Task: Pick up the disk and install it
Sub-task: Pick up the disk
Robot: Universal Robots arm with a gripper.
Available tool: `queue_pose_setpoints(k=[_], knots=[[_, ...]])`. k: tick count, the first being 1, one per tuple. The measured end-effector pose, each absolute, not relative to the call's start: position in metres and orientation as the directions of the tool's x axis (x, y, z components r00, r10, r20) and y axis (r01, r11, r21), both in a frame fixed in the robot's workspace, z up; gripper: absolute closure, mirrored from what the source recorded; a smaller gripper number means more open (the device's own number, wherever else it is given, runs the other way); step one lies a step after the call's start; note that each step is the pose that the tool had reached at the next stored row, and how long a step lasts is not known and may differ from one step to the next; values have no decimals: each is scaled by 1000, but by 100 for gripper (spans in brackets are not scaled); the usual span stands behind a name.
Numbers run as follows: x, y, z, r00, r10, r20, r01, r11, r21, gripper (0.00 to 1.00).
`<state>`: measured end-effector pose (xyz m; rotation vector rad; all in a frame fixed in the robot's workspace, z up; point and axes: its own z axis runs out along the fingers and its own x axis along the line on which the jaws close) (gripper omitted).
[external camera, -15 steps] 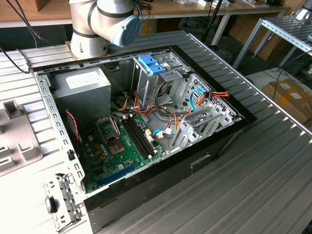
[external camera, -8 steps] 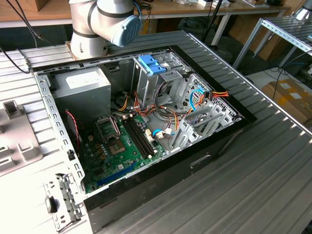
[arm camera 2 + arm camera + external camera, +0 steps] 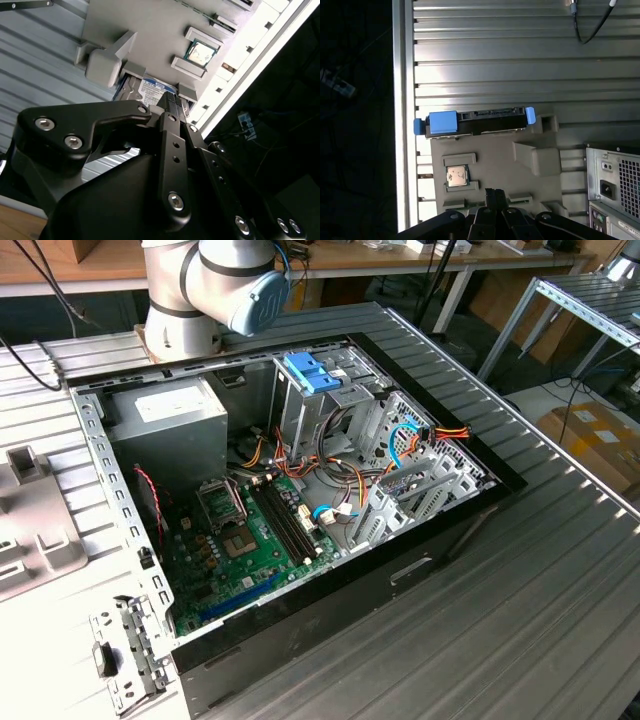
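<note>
A ribbed metal worktop (image 3: 520,620) carries an open computer case (image 3: 330,612) in the middle of the exterior view. A grey tray (image 3: 30,530) lies at the exterior view's left edge. In the first wrist view the disk (image 3: 490,121) stands on its edge in the tray. The hand (image 3: 492,194) hangs over the tray's other side, not touching the disk. Its fingers are pressed together and hold nothing.
</note>
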<state>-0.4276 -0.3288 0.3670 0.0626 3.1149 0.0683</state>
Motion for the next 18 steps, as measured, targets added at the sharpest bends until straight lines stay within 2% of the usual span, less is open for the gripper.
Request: queue_pose_setpoints(k=[18], knots=[[-428,-329,367,-1000,-14,-24,-15,999,44,89]])
